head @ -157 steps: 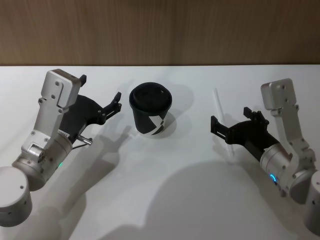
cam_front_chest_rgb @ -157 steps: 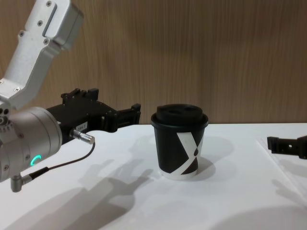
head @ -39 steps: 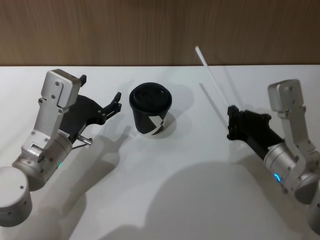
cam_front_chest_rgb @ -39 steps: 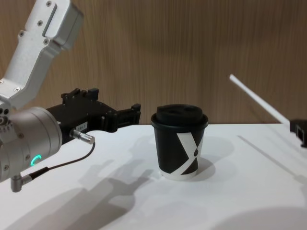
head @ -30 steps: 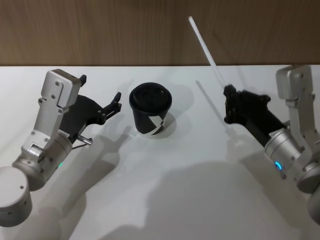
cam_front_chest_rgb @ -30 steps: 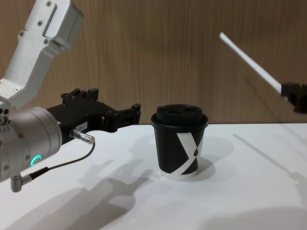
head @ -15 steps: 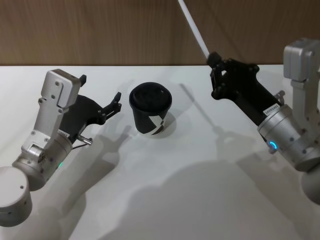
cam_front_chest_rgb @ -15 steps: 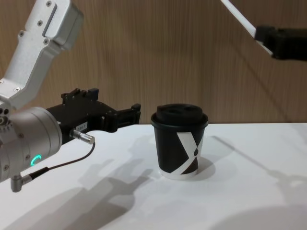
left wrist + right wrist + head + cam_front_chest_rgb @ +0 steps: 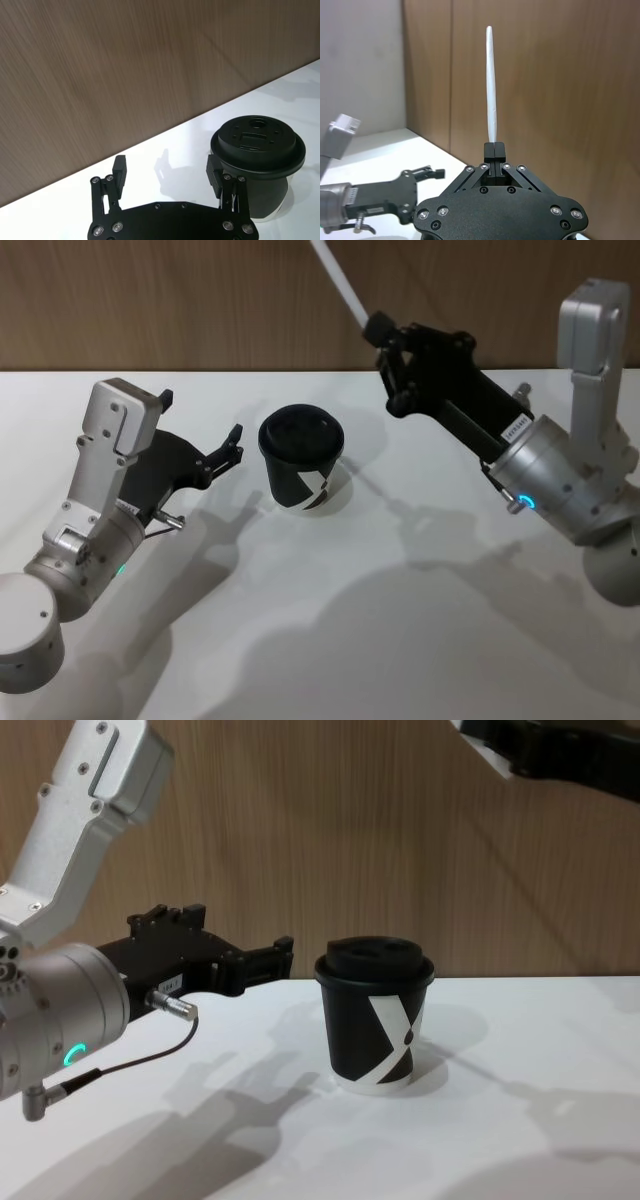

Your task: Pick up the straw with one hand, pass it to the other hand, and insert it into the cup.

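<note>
Right pincer point(image 9: 378, 328) swung up-left to frame top, pinching the straw point(image 9: 338, 277) by its end. Left pincer point(image 9: 201, 414) spread, left of cup point(image 9: 301, 455): centre straw between its fingers point(image 9: 235, 436) before closing.

Right gripper point(image 9: 378, 328) raised, clamped tight — left gripper point(image 9: 201, 416) low, splayed.

Top of the straw point(image 9: 340, 280) past the head view's edge, base within the right gripper point(image 9: 377, 328)
</note>
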